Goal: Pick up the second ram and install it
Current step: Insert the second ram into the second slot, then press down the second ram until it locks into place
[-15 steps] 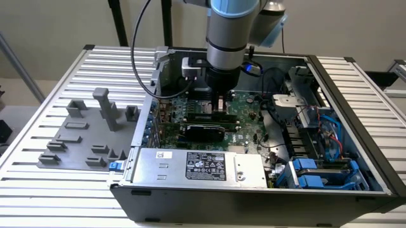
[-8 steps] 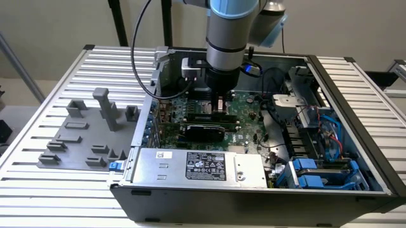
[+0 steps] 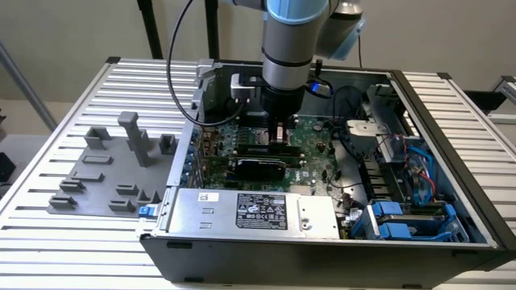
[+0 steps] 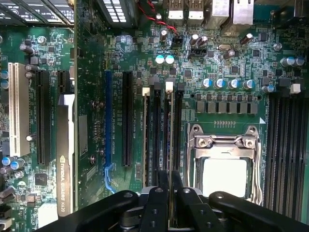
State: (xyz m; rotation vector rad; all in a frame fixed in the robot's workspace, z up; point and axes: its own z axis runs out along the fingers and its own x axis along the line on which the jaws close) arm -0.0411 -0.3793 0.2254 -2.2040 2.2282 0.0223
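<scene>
Reaching straight down from above, wrist vertical, silver-and-blue jointed arm (image 3: 286,36) lowered into the open black metal computer case (image 3: 322,254), black cables trailing off its side. Black gripper (image 3: 278,130) poised low over the green motherboard (image 3: 310,136), just behind the thick black rectangular graphics card (image 3: 258,166).

From the wrist, gripper (image 4: 169,176) seen end-on: two narrow black fingers (image 4: 159,203) drawn almost together, pinching the top edge of a thin, long, narrow circuit-board stick, the second ram (image 4: 169,135). Standing upright on edge in one of the long black memory slots (image 4: 177,135), running away from the fingers toward a small white latch (image 4: 169,87) at the slot's far end. Whether fully seated there, cannot tell. Just beside the slots, a square silver processor (image 4: 224,176), smooth and bright, framed by a shiny metal retention bracket (image 4: 223,141). More parallel black slots (image 4: 285,145) on the processor's other side. Well apart from the gripper across the board, the glossy black graphics card (image 4: 65,159) with pale lettering, next to a white plastic expansion slot (image 4: 18,111).

In the exterior view, a flat brushed-silver power supply box (image 3: 250,211) with a dark label along the case's near edge. To the exterior view's left, a matte grey plastic fixture plate (image 3: 113,175) with upright blocks, lying on the ribbed aluminium slatted table (image 3: 48,241). Blue plastic drive brackets (image 3: 395,217) in the case's corner at the exterior view's right.
</scene>
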